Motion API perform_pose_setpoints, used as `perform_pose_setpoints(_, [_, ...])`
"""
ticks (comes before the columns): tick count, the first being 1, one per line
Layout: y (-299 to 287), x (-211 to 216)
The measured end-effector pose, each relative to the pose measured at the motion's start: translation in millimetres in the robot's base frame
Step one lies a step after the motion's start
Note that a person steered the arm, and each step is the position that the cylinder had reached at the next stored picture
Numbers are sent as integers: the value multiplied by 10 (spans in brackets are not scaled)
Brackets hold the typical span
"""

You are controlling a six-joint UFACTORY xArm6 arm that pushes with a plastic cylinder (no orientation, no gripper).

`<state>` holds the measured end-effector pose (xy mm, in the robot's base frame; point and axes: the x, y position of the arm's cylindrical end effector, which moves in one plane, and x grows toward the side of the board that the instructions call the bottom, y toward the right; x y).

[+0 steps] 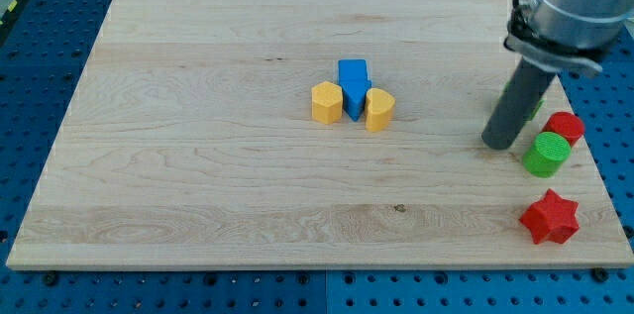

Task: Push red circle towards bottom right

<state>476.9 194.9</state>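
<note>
We rest our tip (pixel 498 143), a bare rod with no fingers to spread or pinch, on the wooden board (pixel 198 175) just left of the red circle block (pixel 566 126), which sits at the view's right edge touching the green cylinder block (pixel 546 154), so we judge a push down-right needs repositioning above it.

You have 1 camera only, set above the board's (pixel 198 185) near long edge, looking down at a slant toward the far edge. It stands far enough back that nearly the whole board fits; the near right corner reaches the picture's edge.
</note>
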Motion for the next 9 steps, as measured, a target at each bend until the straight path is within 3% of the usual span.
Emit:
perform_pose_setpoints(2, [149, -854])
perform_pose_setpoints(3, [502, -1048])
perform_pose_setpoints(4, [1095, -804])
perform_pose_setpoints(5, [1209, -451])
perform_pose_setpoints(9, [1082, 12])
